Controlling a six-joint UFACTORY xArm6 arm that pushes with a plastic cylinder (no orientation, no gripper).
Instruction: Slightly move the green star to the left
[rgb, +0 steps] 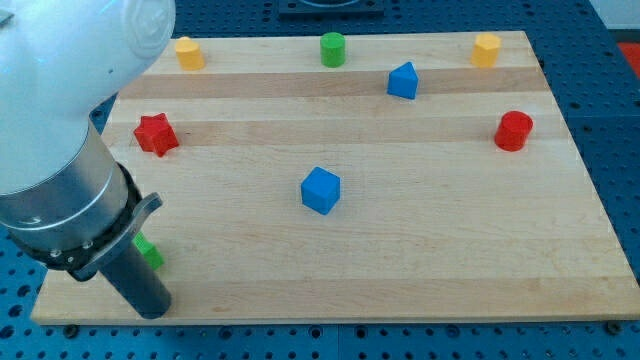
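Observation:
The green star (150, 252) lies near the board's bottom left corner, mostly hidden behind my arm; only a small green part shows. My dark rod comes down from the arm at the view's left, and my tip (152, 312) rests just below the green star, close to the board's bottom edge. I cannot tell whether the rod touches the star.
A red star (155, 134) lies at the left. A blue cube (320, 190) sits mid-board. A yellow block (188, 52), a green cylinder (332, 48) and another yellow block (486, 49) line the top edge. A blue block (402, 81) and a red cylinder (514, 131) lie at the right.

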